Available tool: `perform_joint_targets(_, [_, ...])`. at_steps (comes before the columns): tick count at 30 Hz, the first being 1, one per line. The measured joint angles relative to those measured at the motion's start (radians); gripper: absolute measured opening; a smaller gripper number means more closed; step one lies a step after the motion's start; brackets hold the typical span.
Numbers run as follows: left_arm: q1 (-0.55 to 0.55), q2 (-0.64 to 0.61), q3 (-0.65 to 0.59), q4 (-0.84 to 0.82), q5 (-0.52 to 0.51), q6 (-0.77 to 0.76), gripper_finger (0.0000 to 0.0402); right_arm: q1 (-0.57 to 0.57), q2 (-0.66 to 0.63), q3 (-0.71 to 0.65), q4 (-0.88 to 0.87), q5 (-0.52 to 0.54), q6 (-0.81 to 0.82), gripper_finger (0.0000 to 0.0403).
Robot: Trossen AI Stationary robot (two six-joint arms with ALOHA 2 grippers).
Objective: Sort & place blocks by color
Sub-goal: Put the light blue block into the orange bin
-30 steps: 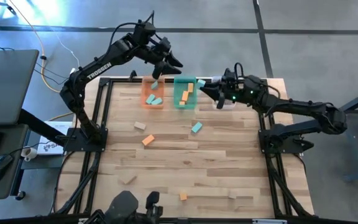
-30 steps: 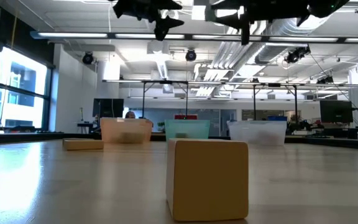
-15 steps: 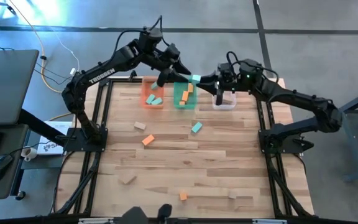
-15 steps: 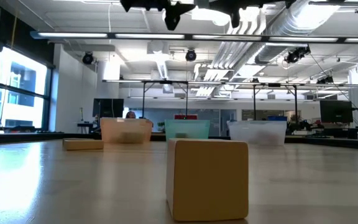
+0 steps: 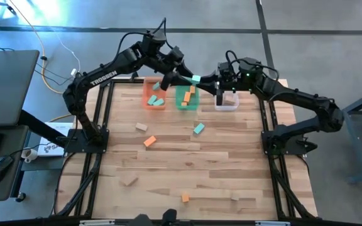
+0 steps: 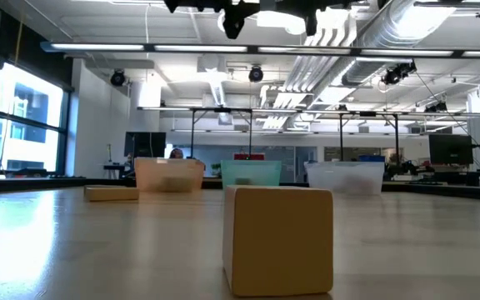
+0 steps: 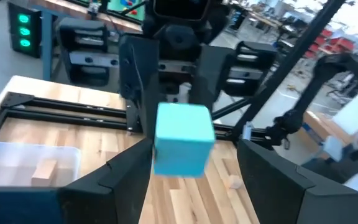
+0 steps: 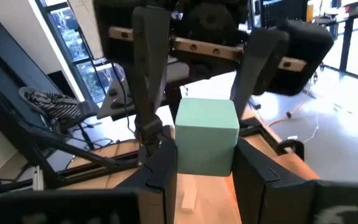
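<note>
Two hands meet above the far trays with one teal block between them. The right hand pinches this block, fingers pressed on both its sides; the left hand is spread around the same block, not clearly touching. Just below them sits the green tray; an orange tray lies beside the left hand, a clear tray beside the right. Nearer on the worktop, loose blocks lie well apart.

A robotics lab: exposed ceiling ducts, rows of workbenches and monitors behind the wooden table.
</note>
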Motion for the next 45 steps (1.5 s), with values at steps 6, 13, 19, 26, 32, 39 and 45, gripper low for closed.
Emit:
perform_joint_targets(6, [-0.017, 0.0, 0.0, -0.001, -0.039, 0.033, 0.0225, 0.013, 0.039, 0.0, 0.014, 0.008, 0.02, 0.0088])
perform_joint_targets(13, [-0.012, 0.0, 0.0, -0.022, -0.043, 0.061, 0.0225, 0.013, 0.044, -0.001, 0.057, 0.01, 0.026, 0.0088])
perform_joint_targets(19, [-0.011, 0.001, 0.0, -0.035, -0.068, 0.081, 0.0204, 0.013, 0.046, -0.002, 0.071, 0.011, 0.028, 0.0088])
perform_joint_targets(26, [-0.005, 0.0, 0.0, -0.023, -0.088, 0.12, 0.0116, 0.012, 0.046, -0.002, 0.067, 0.021, 0.038, 0.0088])
perform_joint_targets(32, [0.009, 0.0, 0.0, -0.011, -0.081, 0.12, 0.0101, 0.011, 0.045, -0.002, 0.071, 0.023, 0.042, 0.0088])
perform_joint_targets(39, [0.013, 0.0, 0.0, -0.037, -0.095, 0.157, 0.0101, 0.014, 0.046, -0.002, 0.062, 0.083, 0.058, 0.0175])
perform_joint_targets(45, [0.04, 0.0, 0.0, -0.188, -0.199, 0.242, 0.0101, 0.011, 0.047, -0.002, 0.015, 0.196, 0.11, 0.0264])
